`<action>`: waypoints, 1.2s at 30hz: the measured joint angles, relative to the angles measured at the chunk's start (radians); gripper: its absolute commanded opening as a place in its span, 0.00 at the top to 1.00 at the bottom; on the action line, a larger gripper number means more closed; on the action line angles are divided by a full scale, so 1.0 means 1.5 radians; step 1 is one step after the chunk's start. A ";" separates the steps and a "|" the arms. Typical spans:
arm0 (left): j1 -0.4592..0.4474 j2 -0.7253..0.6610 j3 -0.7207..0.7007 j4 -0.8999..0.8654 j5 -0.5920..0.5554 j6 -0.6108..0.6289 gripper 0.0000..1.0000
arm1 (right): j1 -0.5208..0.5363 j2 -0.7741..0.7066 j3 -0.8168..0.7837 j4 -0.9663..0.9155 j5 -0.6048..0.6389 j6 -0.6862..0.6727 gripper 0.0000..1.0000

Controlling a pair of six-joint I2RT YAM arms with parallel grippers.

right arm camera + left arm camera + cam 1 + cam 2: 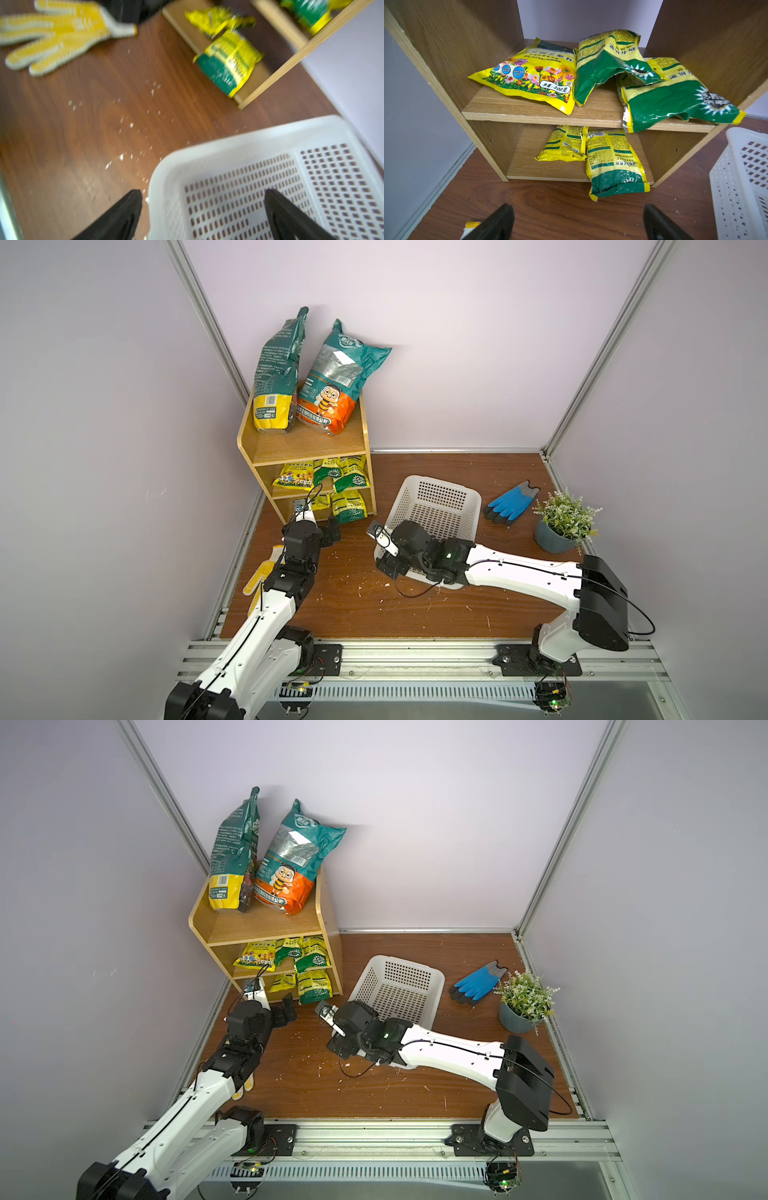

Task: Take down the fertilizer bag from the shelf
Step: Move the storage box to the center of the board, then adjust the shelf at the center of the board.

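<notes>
Right gripper [203,192] wide astride white basket [239,147] rim

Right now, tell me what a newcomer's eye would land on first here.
Two tall teal fertilizer bags, the yellow-bottomed bag and the cartoon-bee bag, stand on top of the light-wood shelf by the back wall. Next comes the white perforated basket on the brown table beside the shelf, with the right gripper open over its near rim. A blue glove lies between basket and potted plant.

Fertilizer bags [332,381] on shelf [307,443] top, basket [436,502] right of shelf
</notes>
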 measured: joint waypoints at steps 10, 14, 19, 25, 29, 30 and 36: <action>0.000 -0.011 -0.005 0.004 -0.012 0.000 0.00 | -0.075 0.182 0.179 0.247 0.081 -0.073 0.13; 0.000 -0.020 -0.009 0.008 -0.015 0.000 0.00 | -0.097 0.235 0.189 0.306 0.084 -0.066 0.29; 0.000 -0.029 -0.011 0.010 -0.019 -0.001 0.00 | -0.114 0.269 0.186 0.402 0.110 -0.068 0.36; 0.001 -0.031 -0.011 0.013 -0.020 -0.002 0.00 | -0.132 0.287 0.192 0.446 0.102 -0.051 0.67; 0.001 -0.031 -0.011 0.014 -0.020 -0.002 0.00 | -0.137 0.291 0.191 0.459 0.067 -0.032 0.80; 0.001 -0.031 -0.011 0.014 -0.020 -0.002 0.00 | -0.138 0.290 0.189 0.460 0.056 -0.024 0.82; 0.001 -0.031 -0.011 0.014 -0.020 -0.002 0.00 | -0.164 0.287 0.179 0.467 0.002 0.008 0.64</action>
